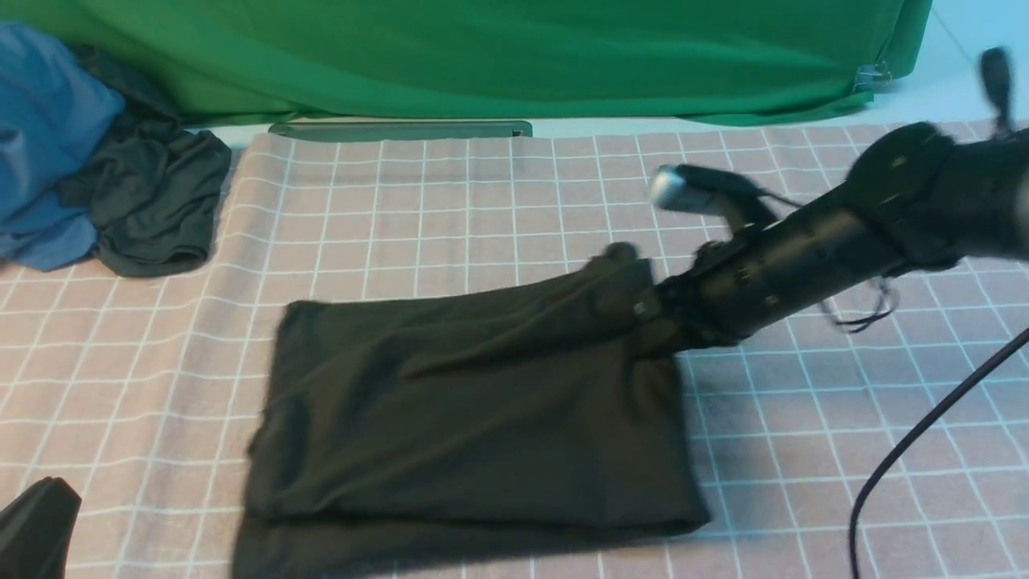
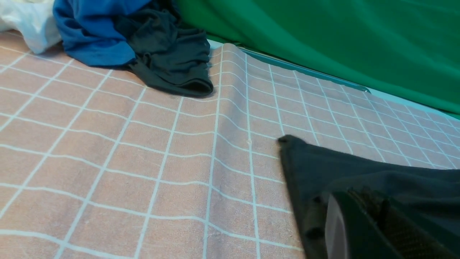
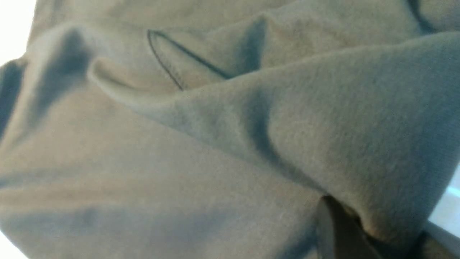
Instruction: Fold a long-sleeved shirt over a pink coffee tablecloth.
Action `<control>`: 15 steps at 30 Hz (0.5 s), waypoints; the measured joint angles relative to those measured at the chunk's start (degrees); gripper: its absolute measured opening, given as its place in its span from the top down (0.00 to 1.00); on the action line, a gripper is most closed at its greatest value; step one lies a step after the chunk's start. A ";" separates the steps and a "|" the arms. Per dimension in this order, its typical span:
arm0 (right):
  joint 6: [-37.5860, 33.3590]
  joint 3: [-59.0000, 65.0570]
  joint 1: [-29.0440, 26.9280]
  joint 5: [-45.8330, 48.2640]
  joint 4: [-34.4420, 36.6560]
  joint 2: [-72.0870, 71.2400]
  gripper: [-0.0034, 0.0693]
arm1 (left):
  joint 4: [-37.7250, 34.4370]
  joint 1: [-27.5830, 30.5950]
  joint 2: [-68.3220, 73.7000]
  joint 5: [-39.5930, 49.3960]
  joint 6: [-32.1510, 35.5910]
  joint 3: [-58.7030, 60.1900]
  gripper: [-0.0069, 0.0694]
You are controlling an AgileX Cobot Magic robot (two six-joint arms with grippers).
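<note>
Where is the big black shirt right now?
In the front view the black shirt lies folded mid-tablecloth, its far right corner at the right claw.

The right gripper [image 1: 643, 310] is buried in the long-sleeved shirt [image 1: 474, 410], jaws hidden; its arm is blurred, perhaps by motion, at the frame's right.

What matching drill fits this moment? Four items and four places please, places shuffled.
1. long-sleeved shirt
2. blue garment
3. green cloth
4. right gripper

a. along the far edge, behind the pink coffee tablecloth
b. at the shirt's far right edge, in its fabric
c. far left corner, bunched beside a dark garment
d. folded, at the tablecloth's middle

Pairs: 1-d, 2-c, 3-a, 4-b
</note>
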 joint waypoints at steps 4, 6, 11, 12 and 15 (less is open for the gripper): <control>2.10 0.00 -4.13 1.91 -4.25 0.00 0.75 | 0.00 0.00 0.00 0.00 0.00 0.00 0.89; 2.75 0.00 -5.39 2.14 -4.86 0.00 0.70 | 0.00 0.00 0.00 0.00 0.00 0.00 0.89; 6.01 -1.17 -6.06 3.47 -7.25 -0.27 0.41 | 0.00 0.00 0.00 0.00 0.00 0.00 0.89; 6.52 -2.03 -6.06 5.43 -9.64 -1.00 0.32 | 0.00 0.00 0.00 0.00 0.00 0.00 0.89; 10.63 -3.43 -6.17 9.47 -16.66 -4.13 0.36 | 0.00 0.00 0.00 0.00 0.00 0.00 0.89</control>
